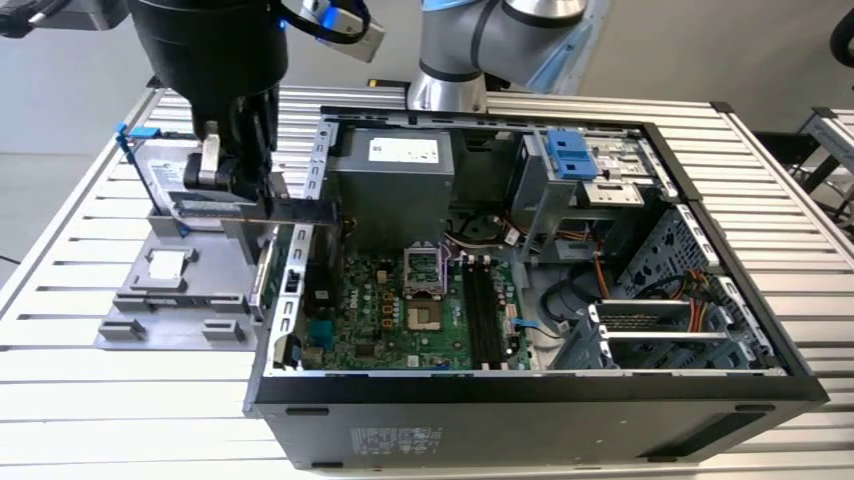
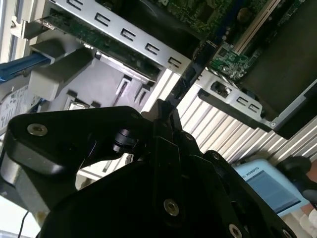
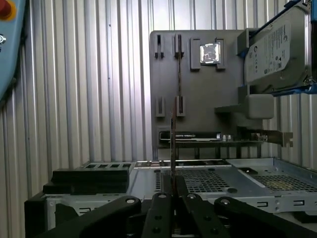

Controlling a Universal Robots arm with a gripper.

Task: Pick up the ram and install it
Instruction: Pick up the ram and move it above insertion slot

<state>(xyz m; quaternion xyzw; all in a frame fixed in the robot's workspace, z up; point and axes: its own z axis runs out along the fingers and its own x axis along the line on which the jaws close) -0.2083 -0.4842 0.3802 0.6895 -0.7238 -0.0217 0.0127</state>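
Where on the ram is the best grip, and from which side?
Along its upper long edge, from above, fingers pinching the two flat faces: the ram is a thin board standing on edge, and the gripper holds it this way, leaving the lower edge free.

A slatted aluminium table (image 1: 80,230) carries an open black computer case (image 1: 534,400) lying on its side, its green motherboard (image 1: 387,320) facing up with the bare processor socket (image 1: 424,272) near the middle. A grey power supply (image 1: 394,180) sits at the far end of the case, and a blue drive-bay latch (image 1: 571,152) lies towards the exterior view's right. Just beside the case, on the exterior view's left, rests a grey parts holder (image 1: 167,305); it holds a small square chip (image 1: 167,265), a silver hard drive (image 1: 158,175) with blue rails standing on edge, and an upright card (image 3: 198,136) with a metal bracket
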